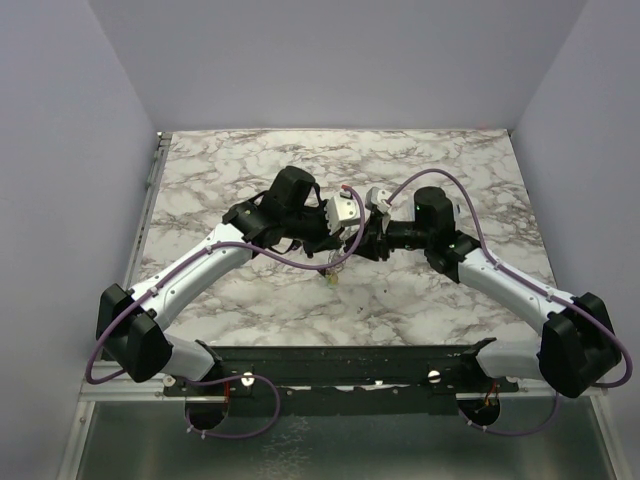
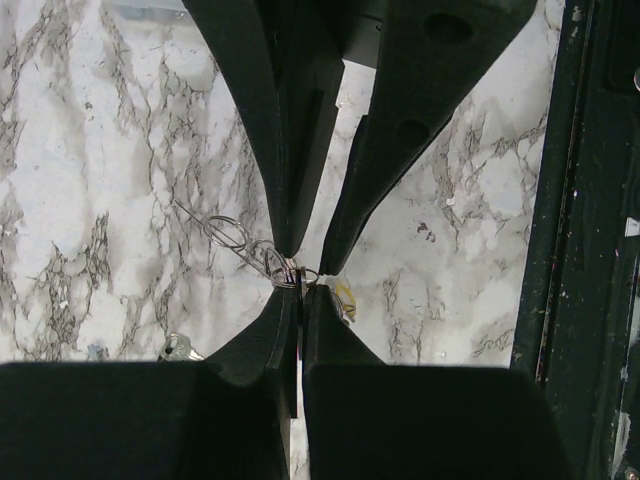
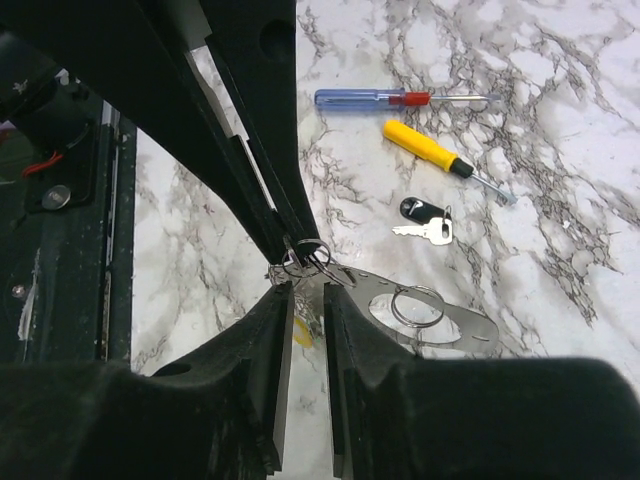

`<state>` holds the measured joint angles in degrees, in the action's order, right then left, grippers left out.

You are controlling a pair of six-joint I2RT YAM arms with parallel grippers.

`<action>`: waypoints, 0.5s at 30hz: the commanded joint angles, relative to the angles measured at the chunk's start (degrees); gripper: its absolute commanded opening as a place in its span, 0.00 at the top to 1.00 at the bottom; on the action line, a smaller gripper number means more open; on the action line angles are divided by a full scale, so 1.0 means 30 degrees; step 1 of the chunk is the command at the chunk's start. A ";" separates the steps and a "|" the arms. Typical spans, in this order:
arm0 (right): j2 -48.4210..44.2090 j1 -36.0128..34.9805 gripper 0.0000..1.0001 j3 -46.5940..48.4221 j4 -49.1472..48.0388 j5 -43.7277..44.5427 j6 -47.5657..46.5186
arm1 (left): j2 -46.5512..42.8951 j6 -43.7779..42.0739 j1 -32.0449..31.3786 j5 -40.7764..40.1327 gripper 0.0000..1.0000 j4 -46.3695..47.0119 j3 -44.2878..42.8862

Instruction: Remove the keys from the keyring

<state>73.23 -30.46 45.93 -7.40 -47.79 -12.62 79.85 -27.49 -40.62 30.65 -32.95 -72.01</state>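
Marble-patterned table (image 1: pixel 250 160) fills our view, with pale walls around it. Over its middle our two arms meet tip to tip. Our left end effector (image 2: pixel 300 290) has its fingers pressed nearly together, clamped on the keyring (image 3: pixel 305 258), a small cluster of wire loops. Our right end effector (image 3: pixel 303 295) faces it with its fingers a narrow gap apart. The keyring sits right at their tips, near the middle of the right wrist view, and we cannot tell whether they pinch it. A yellow-headed key (image 2: pixel 345 298) hangs by the keyring, at 4 o'clock in the left wrist view. A silver key (image 3: pixel 425 222) with a black fob lies on the table at 2 o'clock from the right tips, apart from the keyring. Beyond it lie a yellow screwdriver (image 3: pixel 430 150) and a blue-and-red screwdriver (image 3: pixel 390 98).
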 commanded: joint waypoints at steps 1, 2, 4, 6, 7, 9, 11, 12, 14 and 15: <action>-0.0118 -0.0149 0.71 0.0355 -0.0302 0.0498 -0.0901 | -0.0060 -0.0097 -0.0128 0.1118 1.00 0.0143 -0.0558; -0.0181 -0.0148 0.70 0.0457 0.0040 0.0543 -0.1254 | -0.0077 -0.0136 -0.0154 0.1076 1.00 0.0121 -0.0524; -0.0329 -0.0133 0.69 0.0603 0.0789 0.0525 -0.2101 | -0.0079 -0.0273 -0.0138 0.1079 1.00 0.0007 -0.0468; -0.0526 -0.0116 0.69 0.0717 0.1837 0.0463 -0.3455 | -0.0098 -0.0353 -0.0140 0.1117 1.00 -0.0058 -0.0438; -0.0646 -0.0114 0.69 0.0711 0.2190 0.0462 -0.4122 | -0.0093 -0.0337 -0.0141 0.1141 1.00 -0.0061 -0.0432; -0.0848 -0.0073 0.69 0.0674 0.2834 0.0284 -0.5055 | -0.0079 -0.0276 -0.0141 0.1242 1.00 -0.0062 -0.0457; -0.1012 -0.0015 0.69 0.0652 0.3120 0.0069 -0.5427 | -0.0080 -0.0275 -0.0139 0.1281 1.00 -0.0065 -0.0409; -0.1059 0.0016 0.69 0.0659 0.3130 -0.0119 -0.5482 | -0.0101 -0.0294 -0.0148 0.1235 1.00 -0.0062 -0.0375; -0.1063 0.0016 0.68 0.0643 0.2969 -0.0476 -0.5400 | -0.0145 -0.0295 -0.0141 0.1260 1.00 -0.0063 -0.0322; -0.1061 0.0023 0.67 0.0632 0.2800 -0.0593 -0.5284 | -0.0146 -0.0322 -0.0134 0.1265 1.00 -0.0080 -0.0315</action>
<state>71.24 -30.63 46.19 -0.21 -47.53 -25.71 79.85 -27.73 -40.64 31.92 -33.12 -72.01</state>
